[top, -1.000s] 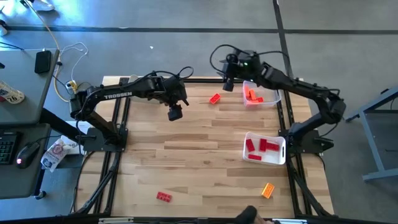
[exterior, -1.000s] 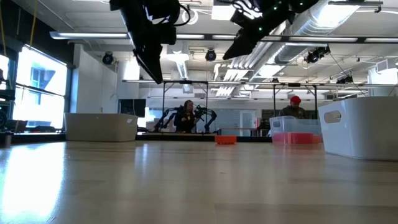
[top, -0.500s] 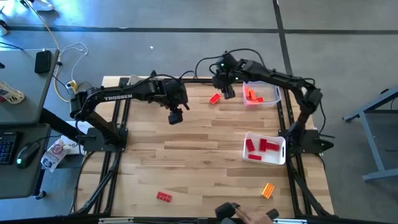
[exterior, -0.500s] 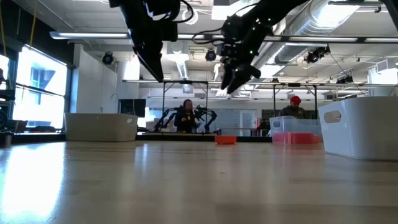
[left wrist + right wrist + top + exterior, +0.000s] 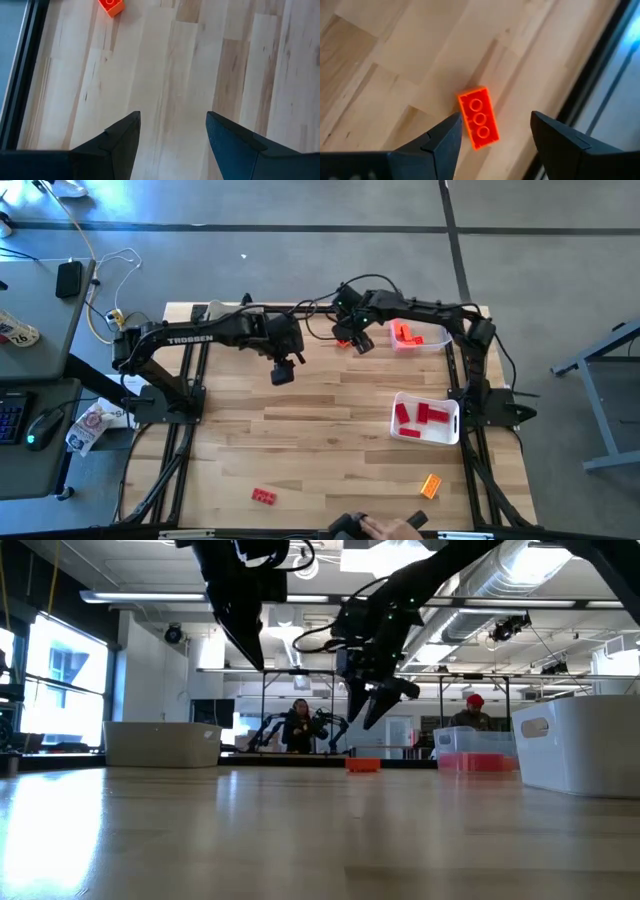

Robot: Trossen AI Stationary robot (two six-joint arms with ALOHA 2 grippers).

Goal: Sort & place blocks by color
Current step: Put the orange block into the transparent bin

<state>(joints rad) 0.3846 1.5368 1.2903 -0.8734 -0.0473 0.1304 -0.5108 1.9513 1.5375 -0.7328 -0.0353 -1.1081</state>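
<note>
An orange-red brick [image 5: 479,124] lies flat on the table near its far edge, and shows in the low view as the brick [image 5: 363,765]. My right gripper [image 5: 495,120] hovers open above it, fingers on either side and not touching. In the high view the right gripper [image 5: 356,340] covers most of this brick [image 5: 343,341]. My left gripper [image 5: 282,370] hangs open over bare wood left of it, seen as the left gripper [image 5: 172,117] in its wrist view. A red brick [image 5: 264,496] and a yellow-orange brick [image 5: 431,486] lie near the table's near edge.
A clear tray [image 5: 432,340] at the far right holds orange-red bricks. A white tray [image 5: 452,423] nearer the right edge holds red bricks. A person's hand [image 5: 372,527] shows at the near edge. A pale bin [image 5: 160,743] stands on the table at its far left in the low view.
My right gripper has moved mostly downward, still beside the clear tray. It has come down over the orange-red brick, staying open. The person's hand at the near edge has shifted left.
</note>
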